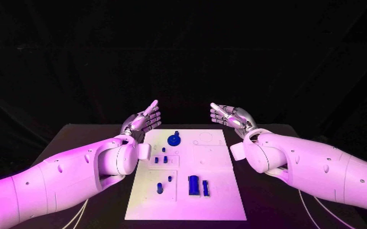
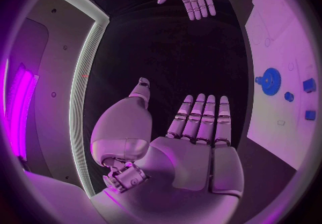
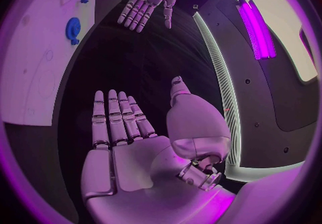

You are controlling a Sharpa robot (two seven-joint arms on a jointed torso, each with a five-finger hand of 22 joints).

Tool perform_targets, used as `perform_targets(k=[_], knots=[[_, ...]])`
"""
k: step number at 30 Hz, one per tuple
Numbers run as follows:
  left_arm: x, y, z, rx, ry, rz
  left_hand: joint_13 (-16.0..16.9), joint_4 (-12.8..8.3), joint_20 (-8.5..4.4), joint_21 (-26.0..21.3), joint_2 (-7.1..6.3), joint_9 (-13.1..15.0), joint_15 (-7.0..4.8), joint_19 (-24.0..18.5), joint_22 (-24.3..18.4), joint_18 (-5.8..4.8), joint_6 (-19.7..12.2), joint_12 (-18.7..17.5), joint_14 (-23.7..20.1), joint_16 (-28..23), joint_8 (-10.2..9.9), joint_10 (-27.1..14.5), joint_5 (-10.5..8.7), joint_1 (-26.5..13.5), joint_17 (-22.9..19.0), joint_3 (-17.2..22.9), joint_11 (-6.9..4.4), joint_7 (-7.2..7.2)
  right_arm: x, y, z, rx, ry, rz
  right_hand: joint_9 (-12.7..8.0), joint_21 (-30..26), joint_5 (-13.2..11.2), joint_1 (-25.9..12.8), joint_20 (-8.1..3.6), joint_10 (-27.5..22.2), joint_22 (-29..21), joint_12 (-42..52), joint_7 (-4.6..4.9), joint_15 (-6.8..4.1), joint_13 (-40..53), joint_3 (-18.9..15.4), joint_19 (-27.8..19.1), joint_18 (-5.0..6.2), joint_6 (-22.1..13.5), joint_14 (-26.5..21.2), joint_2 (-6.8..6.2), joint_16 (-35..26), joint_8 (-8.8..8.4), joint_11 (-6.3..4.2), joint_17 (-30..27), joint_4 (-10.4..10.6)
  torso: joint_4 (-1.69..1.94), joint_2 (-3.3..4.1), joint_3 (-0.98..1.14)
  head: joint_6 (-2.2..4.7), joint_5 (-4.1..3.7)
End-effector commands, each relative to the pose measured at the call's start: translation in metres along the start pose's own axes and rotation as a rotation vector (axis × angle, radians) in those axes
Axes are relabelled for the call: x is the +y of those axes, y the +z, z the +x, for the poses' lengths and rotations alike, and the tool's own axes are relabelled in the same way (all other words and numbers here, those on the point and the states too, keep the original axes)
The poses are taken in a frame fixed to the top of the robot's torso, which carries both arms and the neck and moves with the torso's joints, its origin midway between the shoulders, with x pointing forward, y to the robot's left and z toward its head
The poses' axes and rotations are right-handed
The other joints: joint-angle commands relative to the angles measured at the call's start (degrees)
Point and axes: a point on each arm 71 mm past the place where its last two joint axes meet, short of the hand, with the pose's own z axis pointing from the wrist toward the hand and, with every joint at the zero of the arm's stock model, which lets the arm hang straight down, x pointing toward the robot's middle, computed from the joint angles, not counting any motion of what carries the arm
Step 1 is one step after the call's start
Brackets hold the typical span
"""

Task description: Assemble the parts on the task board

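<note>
The white task board (image 1: pixel 210 186) lies flat in the middle of the black table. A round blue gear-like part (image 1: pixel 175 140) sits near its far edge, and I see the same gear (image 2: pixel 271 81) (image 3: pixel 73 29) in both wrist views. Small blue pegs (image 1: pixel 160 159) stand left of centre. Two longer blue pieces (image 1: pixel 198 185) lie near the board's front. My left hand (image 1: pixel 145 119) hovers past the board's far left corner, fingers straight and apart, holding nothing. My right hand (image 1: pixel 230 115) hovers past the far right corner, equally spread and empty.
The black table (image 1: pixel 92 139) extends left and right of the board. A dark curtain closes off the back. Both white forearms lie along the board's two sides.
</note>
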Motion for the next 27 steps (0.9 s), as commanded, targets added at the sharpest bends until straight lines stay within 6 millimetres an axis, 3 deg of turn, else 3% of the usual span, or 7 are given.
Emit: perform_targets(k=[1,4,7,8,10,13,27], knots=[[-0.007,-0.011,0.007,-0.074,0.095,0.087,-0.4,-0.5,-3.09,-1.1,0.40,-0.4,-4.73,-8.7,-2.8,-2.15,-10.6,-0.6,-10.2,-0.7,-0.6,-11.1,-0.50,-15.1,-1.4,-0.9,-1.93,-5.50,0.005,-0.013,0.000,-0.145,0.065,-0.024,-2.2,-0.6,-2.3,-15.8,-2.65,-11.3,-5.6,-0.7,-2.11,-2.37,-3.3,5.3,-9.3,-2.58,-10.3,-11.4,-0.61,-0.7,-0.73,-4.72,-5.6,-5.2,1.05,-0.11,0.48,0.67,-0.16],[-0.010,-0.022,0.014,-0.090,0.122,0.114,-0.4,-0.5,-3.91,-1.1,0.40,-0.4,-4.73,-11.0,-2.8,-2.76,-13.5,-0.6,-12.9,-0.7,-0.6,-14.1,-0.50,-19.1,-1.4,-0.9,-6.02,-5.50,0.009,-0.025,0.005,-0.192,0.105,-0.022,-6.7,-0.6,-2.9,-20.1,-3.35,-14.3,-7.1,-0.7,-6.58,-2.37,-3.3,5.3,-11.8,-2.74,-13.1,-14.5,-0.61,-0.7,-0.73,-4.72,-5.6,-5.2,1.05,-0.11,0.48,0.67,-0.16],[-0.012,-0.028,0.017,-0.098,0.137,0.131,-0.4,-0.5,-4.57,-1.1,0.40,-0.4,-4.73,-12.9,-2.8,-3.05,-15.7,-0.6,-15.0,-0.7,-0.6,-16.5,-0.50,-22.3,-1.4,-0.9,-6.02,-5.50,0.011,-0.032,0.008,-0.219,0.126,-0.019,-6.7,-0.6,-7.2,-23.4,-3.92,-16.8,-8.3,-0.7,-6.58,-2.37,-3.3,5.3,-13.8,-7.36,-15.2,-16.9,-0.61,-0.7,-0.73,-4.72,-5.6,-5.2,1.05,-0.11,0.48,0.67,-0.16],[-0.012,-0.029,0.018,-0.100,0.140,0.134,-0.4,-0.5,-4.75,-1.1,0.40,-0.4,-4.73,-13.5,-2.8,-7.13,-16.4,-0.6,-15.6,-0.7,-0.6,-17.2,-0.50,-23.3,-1.4,-0.9,-6.02,-5.50,0.012,-0.034,0.008,-0.225,0.130,-0.018,-6.7,-0.6,-7.2,-24.4,-4.07,-17.5,-8.6,-0.7,-6.58,-2.37,-3.3,5.3,-14.4,-7.36,-15.9,-17.6,-0.61,-0.7,-0.73,-4.72,-5.6,-5.2,1.05,-0.11,0.48,0.67,-0.16],[-0.013,-0.031,0.019,-0.103,0.145,0.139,-0.4,-0.5,-5.12,-1.1,0.40,-0.4,-4.73,-14.5,-2.8,-7.13,-17.7,-0.6,-16.9,-0.7,-0.6,-18.5,-0.50,-25.1,-1.4,-0.9,-6.02,-5.50,0.013,-0.036,0.009,-0.234,0.137,-0.016,-6.7,-0.6,-7.2,-26.4,-8.28,-18.9,-9.3,-0.7,-6.58,-2.37,-3.3,5.3,-15.5,-7.36,-17.1,-19.0,-0.61,-0.7,-0.73,-4.72,-5.6,-5.2,1.05,-0.11,0.48,0.67,-0.16],[-0.013,-0.031,0.020,-0.104,0.146,0.141,-0.4,-0.5,-9.62,-1.1,0.40,-0.4,-4.73,-16.1,-2.8,-7.13,-19.7,-0.6,-18.7,-0.7,-0.6,-20.6,-0.50,-27.9,-1.4,-0.9,-6.02,-5.50,0.013,-0.037,0.009,-0.237,0.139,-0.016,-6.7,-0.6,-7.2,-29.3,-8.28,-21.0,-10.3,-0.7,-6.58,-2.37,-3.3,5.3,-17.2,-7.36,-19.1,-21.1,-0.61,-0.7,-0.73,-4.72,-5.6,-5.2,1.05,-0.11,0.48,0.67,-0.16],[-0.013,-0.031,0.020,-0.104,0.146,0.141,-0.4,-0.5,-9.62,-1.1,0.40,-0.4,-4.73,-20.9,-2.8,-7.13,-25.5,-0.6,-24.3,-0.7,-0.6,-26.7,-0.50,-36.2,-1.4,-0.9,-6.02,-5.50,0.013,-0.037,0.009,-0.237,0.139,-0.016,-6.7,-0.6,-7.2,-38.0,-8.28,-27.2,-13.4,-0.7,-6.58,-2.37,-3.3,5.3,-22.3,-7.36,-24.7,-27.4,-0.61,-0.7,-0.73,-4.72,-5.6,-5.2,1.05,-0.11,0.48,0.67,-0.16]])
